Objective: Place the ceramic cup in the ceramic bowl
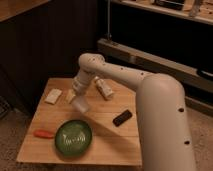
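The small white ceramic cup (pixel 81 105) hangs tilted at the end of my gripper (pixel 76 98), well above the wooden table. The gripper is shut on the cup. The glossy dark green ceramic bowl (pixel 73 138) with pale markings inside sits at the table's front, just below and slightly left of the cup. My white arm reaches in from the lower right and bends down over the table's middle.
A flat white block (pixel 53 96) lies at the table's left. A white bottle-like object (pixel 104 89) lies behind the gripper. A black oblong item (pixel 122 118) lies to the right. An orange carrot-like stick (pixel 43 133) lies left of the bowl. The wooden table (pixel 110 147) is small, with edges close by.
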